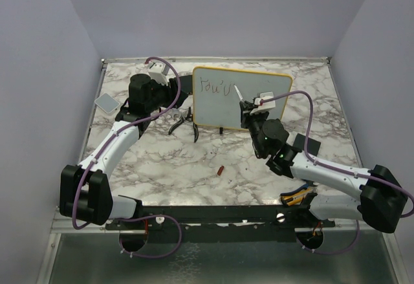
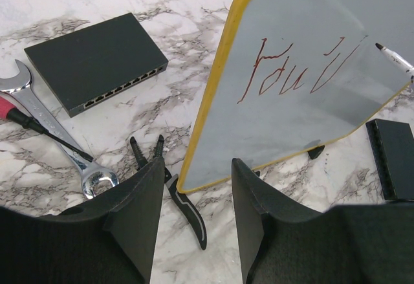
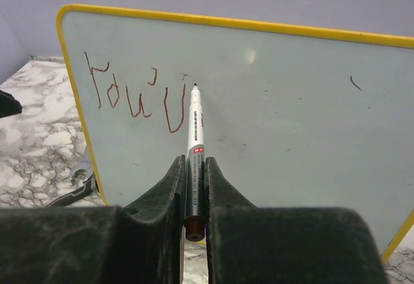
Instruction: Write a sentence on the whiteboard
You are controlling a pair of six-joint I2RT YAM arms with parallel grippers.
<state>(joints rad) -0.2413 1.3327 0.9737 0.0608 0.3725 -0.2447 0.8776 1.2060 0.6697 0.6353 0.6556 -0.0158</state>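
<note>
The whiteboard (image 1: 252,103) stands upright on small black feet at the back middle of the table, with a thin yellow frame. Reddish-brown strokes of the sentence (image 3: 132,93) run across its upper left and read roughly "You'v". My right gripper (image 3: 194,161) is shut on a white marker (image 3: 195,125). The marker's tip is at the board just right of the last stroke, and I cannot tell whether it touches. My left gripper (image 2: 197,164) is open and empty, just short of the board's lower left corner (image 2: 194,180). In the top view, the right gripper (image 1: 249,108) is in front of the board.
A black network switch (image 2: 94,61), a wrench (image 2: 45,122) and a red-handled screwdriver (image 2: 19,112) lie left of the board. Black pliers (image 2: 178,193) lie by its corner. A small black box (image 2: 394,158) lies to the right. A red cap (image 1: 220,170) lies mid-table.
</note>
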